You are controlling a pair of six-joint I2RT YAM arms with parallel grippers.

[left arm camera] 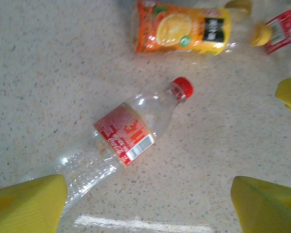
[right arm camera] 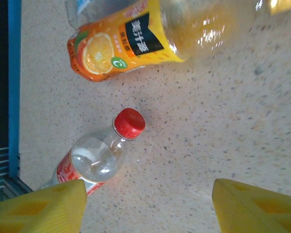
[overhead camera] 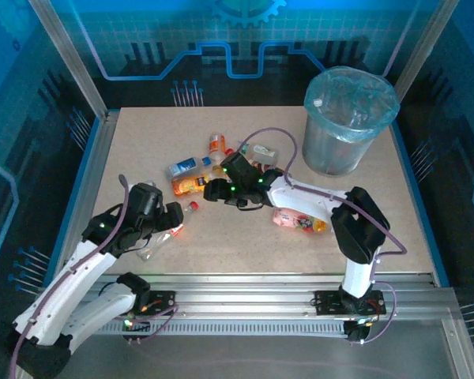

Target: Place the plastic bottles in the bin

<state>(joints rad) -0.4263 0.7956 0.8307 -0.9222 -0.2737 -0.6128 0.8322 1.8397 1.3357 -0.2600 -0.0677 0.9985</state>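
**Left gripper** (left arm camera: 145,208): jaws are set wide and nothing is held. It is hung over the red-cap bottle (left arm camera: 130,137), whose base end lies beside one of the fingers (left arm camera: 26,206) without being clamped. This bottle is laid flat on the table (overhead camera: 245,249). Its cap is pointed toward the orange bottle (left arm camera: 182,30), with bare board between the two.

**Right gripper** (overhead camera: 219,190): jaws are set wide and nothing is between them. It is held low at the near side of the bottle cluster, over bare board between the red cap and the orange bottle.

**Other bottles:** a blue-label bottle (overhead camera: 186,166) lies just beyond the orange one. A red-label bottle (overhead camera: 216,142) lies farther back. A pink bottle (overhead camera: 300,221) is laid beside the right forearm.

**Bin** (overhead camera: 332,154): it stands upright in the far right corner, close to the table's right edge and well apart from the cluster. Its mouth is unobstructed.

**Open room:** bare board is noted along the near edge between the arm bases, across the far left corner, and between the pink bottle and the bin. The left edge is bounded by a metal rail (overhead camera: 87,181).
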